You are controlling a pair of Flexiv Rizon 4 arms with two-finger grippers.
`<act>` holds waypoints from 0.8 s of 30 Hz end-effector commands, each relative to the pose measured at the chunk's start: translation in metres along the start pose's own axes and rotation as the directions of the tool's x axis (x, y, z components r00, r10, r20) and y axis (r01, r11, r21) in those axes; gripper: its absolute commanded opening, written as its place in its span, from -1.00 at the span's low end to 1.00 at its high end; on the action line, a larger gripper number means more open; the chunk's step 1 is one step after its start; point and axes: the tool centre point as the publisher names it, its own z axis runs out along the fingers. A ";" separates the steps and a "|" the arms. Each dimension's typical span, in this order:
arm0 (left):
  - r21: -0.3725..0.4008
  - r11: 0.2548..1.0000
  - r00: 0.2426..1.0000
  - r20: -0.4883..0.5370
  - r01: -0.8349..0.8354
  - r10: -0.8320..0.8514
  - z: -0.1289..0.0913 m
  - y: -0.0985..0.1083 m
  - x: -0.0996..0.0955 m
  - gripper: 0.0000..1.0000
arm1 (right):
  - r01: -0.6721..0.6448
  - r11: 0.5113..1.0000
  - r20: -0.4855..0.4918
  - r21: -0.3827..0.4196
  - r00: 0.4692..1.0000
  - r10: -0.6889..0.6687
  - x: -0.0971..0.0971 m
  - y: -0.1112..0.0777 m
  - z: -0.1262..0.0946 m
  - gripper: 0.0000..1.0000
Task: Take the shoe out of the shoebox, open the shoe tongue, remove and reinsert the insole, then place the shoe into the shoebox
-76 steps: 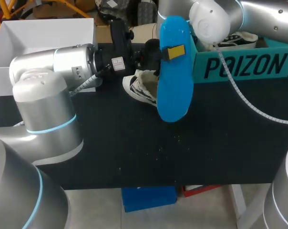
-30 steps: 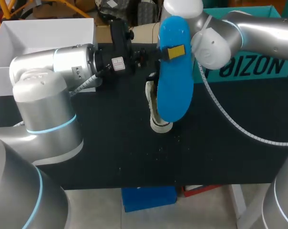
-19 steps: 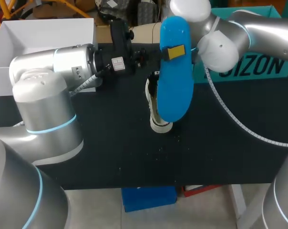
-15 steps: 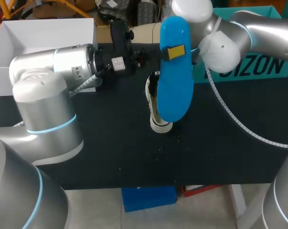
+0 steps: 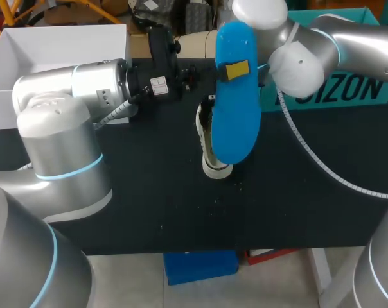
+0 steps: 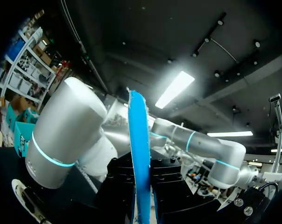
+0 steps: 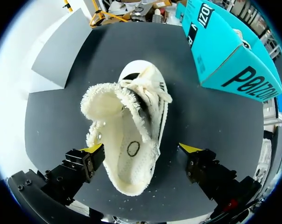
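Observation:
My left gripper [image 5: 227, 69] holds a long blue insole [image 5: 235, 102] upright above the table, shut on its upper part. In the left wrist view the insole [image 6: 139, 154] stands edge-on between the black fingers [image 6: 118, 186]. Under it a white shoe [image 5: 209, 146] lies on the black table, toe toward the back edge. In the right wrist view, the shoe [image 7: 131, 135] has its tongue folded back and its inside bare. My right gripper [image 7: 142, 149] hangs open over it, one yellow tip at each side, touching nothing. In the head view the insole hides that gripper.
The teal shoebox [image 5: 338, 90] stands at the back right, close to my right arm [image 5: 290, 61], with another shoe inside. A white box lid [image 5: 52, 48] sits at the back left. Bare black table [image 5: 181, 212] lies in front of the shoe.
The shoe was turned from its side by the shoebox to mid-table, toe backward. Over the last second my right arm drew slightly back and right. The insole stayed in place.

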 end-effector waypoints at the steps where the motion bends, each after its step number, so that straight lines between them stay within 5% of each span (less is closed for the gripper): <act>1: -0.001 1.000 1.000 0.005 0.000 0.000 0.001 0.001 0.001 -1.00 | -0.080 0.993 -0.219 0.084 0.971 0.097 -0.019 0.005 -0.014 1.00; 6: -0.001 1.000 1.000 0.005 0.000 0.000 0.001 0.001 0.001 -1.00 | -0.093 0.982 -0.426 0.165 0.891 0.156 -0.024 0.008 -0.036 1.00; 10: -0.001 1.000 1.000 0.005 0.000 0.000 0.001 0.001 0.001 -1.00 | -0.042 0.972 -0.629 0.230 0.756 0.181 -0.024 0.009 -0.051 1.00; 12: -0.001 1.000 1.000 0.005 0.000 0.000 0.001 0.001 0.001 -1.00 | 0.008 0.963 -0.776 0.270 0.593 0.213 -0.023 0.007 -0.063 1.00; 24: -0.001 1.000 1.000 0.005 0.000 0.000 0.001 0.001 0.001 -1.00 | 0.001 0.964 -0.790 0.266 0.573 0.218 -0.026 0.005 -0.063 1.00</act>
